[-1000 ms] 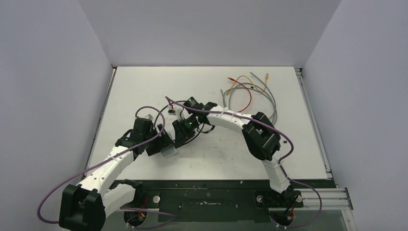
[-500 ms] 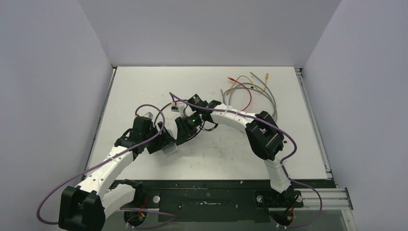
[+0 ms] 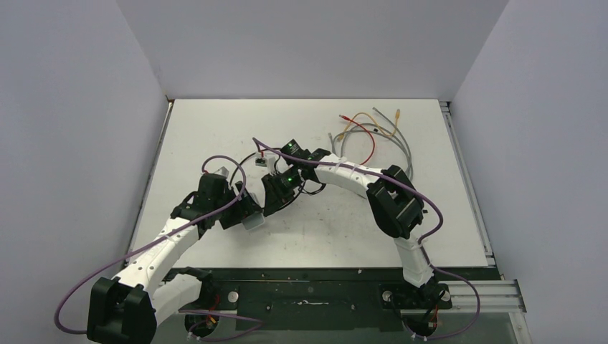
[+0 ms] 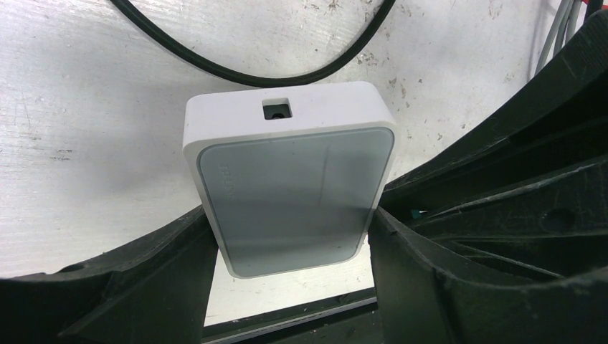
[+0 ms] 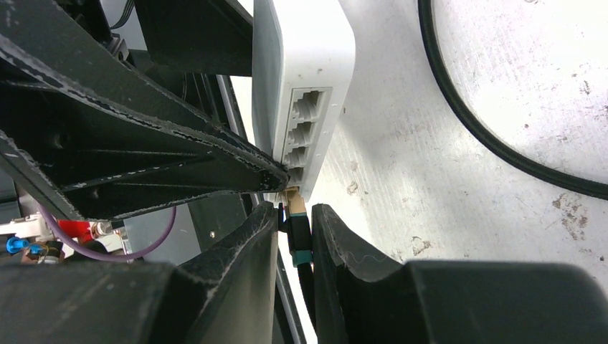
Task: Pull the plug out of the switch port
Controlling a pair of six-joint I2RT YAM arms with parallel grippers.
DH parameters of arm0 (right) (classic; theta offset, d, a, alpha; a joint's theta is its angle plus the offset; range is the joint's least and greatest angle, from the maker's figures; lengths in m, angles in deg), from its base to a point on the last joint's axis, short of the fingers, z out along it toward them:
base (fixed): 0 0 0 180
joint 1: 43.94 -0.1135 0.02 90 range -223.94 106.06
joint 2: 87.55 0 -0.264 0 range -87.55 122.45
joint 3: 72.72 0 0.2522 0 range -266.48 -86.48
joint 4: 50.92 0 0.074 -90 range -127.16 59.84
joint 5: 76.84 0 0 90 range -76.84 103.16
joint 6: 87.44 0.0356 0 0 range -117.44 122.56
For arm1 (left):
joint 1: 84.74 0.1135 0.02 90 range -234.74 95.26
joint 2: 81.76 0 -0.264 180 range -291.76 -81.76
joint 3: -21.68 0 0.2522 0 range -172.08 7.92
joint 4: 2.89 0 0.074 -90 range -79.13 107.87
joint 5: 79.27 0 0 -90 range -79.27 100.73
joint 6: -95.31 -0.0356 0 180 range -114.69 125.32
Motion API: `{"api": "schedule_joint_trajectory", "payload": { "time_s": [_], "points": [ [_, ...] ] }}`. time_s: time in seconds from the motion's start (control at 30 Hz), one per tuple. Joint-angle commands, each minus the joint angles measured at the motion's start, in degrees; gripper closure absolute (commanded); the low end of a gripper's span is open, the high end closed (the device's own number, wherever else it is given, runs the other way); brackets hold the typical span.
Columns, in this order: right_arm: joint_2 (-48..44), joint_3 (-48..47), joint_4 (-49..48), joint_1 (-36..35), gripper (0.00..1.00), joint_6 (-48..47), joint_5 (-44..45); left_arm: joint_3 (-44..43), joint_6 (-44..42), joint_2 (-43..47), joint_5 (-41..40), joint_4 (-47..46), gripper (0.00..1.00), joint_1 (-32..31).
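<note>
The switch (image 4: 294, 186), a flat pale grey box with a white rim, lies between my left gripper's (image 4: 290, 218) fingers (image 4: 165, 279), which press both its long sides. In the top view it shows as a pale block (image 3: 252, 222) at my left gripper (image 3: 246, 213). In the right wrist view the switch (image 5: 301, 64) shows several sockets along one edge. A black plug (image 5: 298, 240) with teal bands has its clear tip at the lowest socket. My right gripper (image 5: 294, 215) is shut on this plug; it sits just right of the switch in the top view (image 3: 275, 199).
A black cable (image 4: 251, 68) loops on the table behind the switch, also in the right wrist view (image 5: 487, 136). Loose grey, orange and red cables (image 3: 373, 136) lie at the back right. A small white connector (image 3: 259, 161) is fixed to my right gripper. The metal rail (image 3: 315, 287) runs along the near edge.
My right gripper and forearm have shifted slightly away and to the right over the last second. The left gripper and the switch have barely moved.
</note>
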Motion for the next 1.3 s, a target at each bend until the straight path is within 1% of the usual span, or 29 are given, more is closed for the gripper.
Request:
{"api": "schedule_joint_trajectory", "payload": {
  "time_s": [0.0, 0.3, 0.53, 0.77, 1.07, 1.27],
  "points": [
    [-3.7, 1.5, 8.5, 5.5, 0.95, -4.1, 7.4, -2.8, -1.6, 1.7, -10.0, 6.6, 1.0, 1.4],
    [-5.7, 3.2, 9.3, 7.1, 0.95, -4.5, 7.7, -3.0, -1.3, 1.6, -11.6, 8.0, 1.0, 1.4],
    [-6.8, 4.2, 8.7, 8.4, 0.95, -3.7, 5.3, -3.6, -1.2, 0.7, -12.7, 8.9, 1.0, 1.4],
    [-7.7, 4.7, 8.5, 9.1, 0.95, -3.7, 4.3, -3.7, -1.9, 0.9, -11.5, 7.8, 1.0, 1.4],
    [-9.3, 3.6, 5.1, 9.5, 0.95, -1.5, 1.5, -3.2, -2.0, 2.1, -9.7, 6.2, 1.0, 1.5],
    [-12.4, 3.2, -0.7, 10.9, 0.95, 2.6, -1.9, -2.4, -1.8, 3.8, -9.1, 4.9, 1.0, 1.5]
  ]
}}
